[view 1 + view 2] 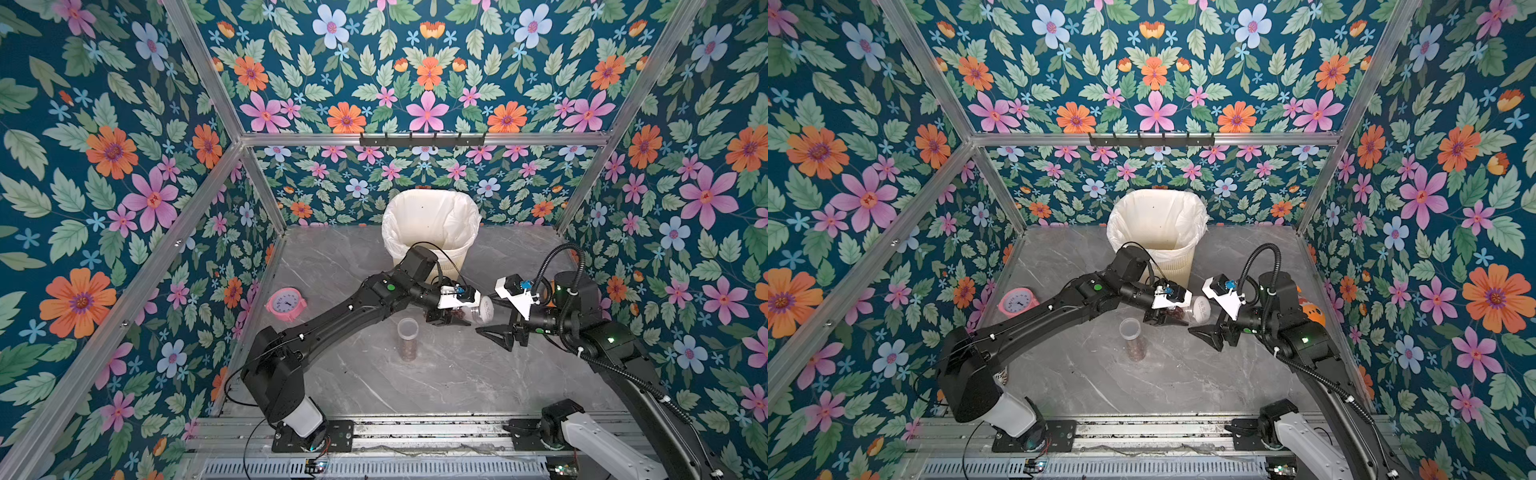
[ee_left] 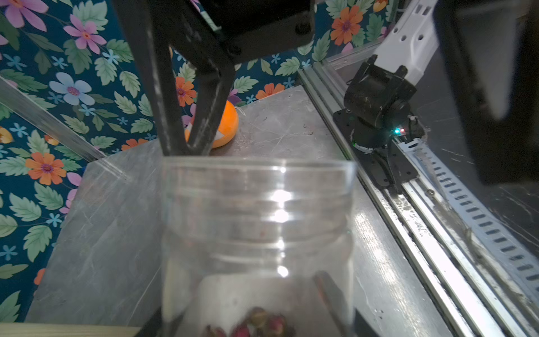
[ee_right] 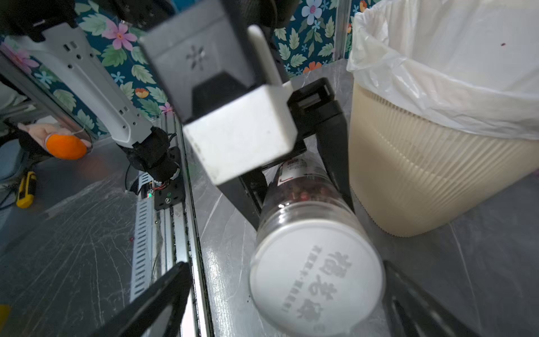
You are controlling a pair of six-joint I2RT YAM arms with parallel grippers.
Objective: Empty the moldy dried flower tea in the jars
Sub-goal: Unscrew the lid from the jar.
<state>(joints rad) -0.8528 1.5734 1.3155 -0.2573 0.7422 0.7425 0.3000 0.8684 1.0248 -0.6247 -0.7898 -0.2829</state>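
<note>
Clear plastic forms the wider jar (image 3: 306, 210), which is held on its side above the table (image 1: 374, 386) by the left gripper (image 1: 449, 318), clamped round the body. Its white lid (image 3: 316, 280) is fitted and is faced toward the right gripper (image 1: 494, 337), whose jaws are spread wide. In the right wrist view the lid is seen between them, untouched. Dried flower tea (image 3: 303, 186) is seen inside, behind the lid. The narrower jar (image 1: 407, 338) is stood upright on the table near the left arm, with more tea in its base. The bin (image 3: 408, 181) is placed behind, near the held jar but not beneath it.

Hazards to be expected:

1. If the jaws are closed off-centre, the smooth lid may be lost from the grip.
2. Under twisting, the body may be turned within the left fingers, and the lid left unloosened.
3. With the mouth away from the bin, buds are likely to be spilled onto the table once the lid is drawn off.
4. The narrower jar may be toppled by a low arm sweep.
</note>
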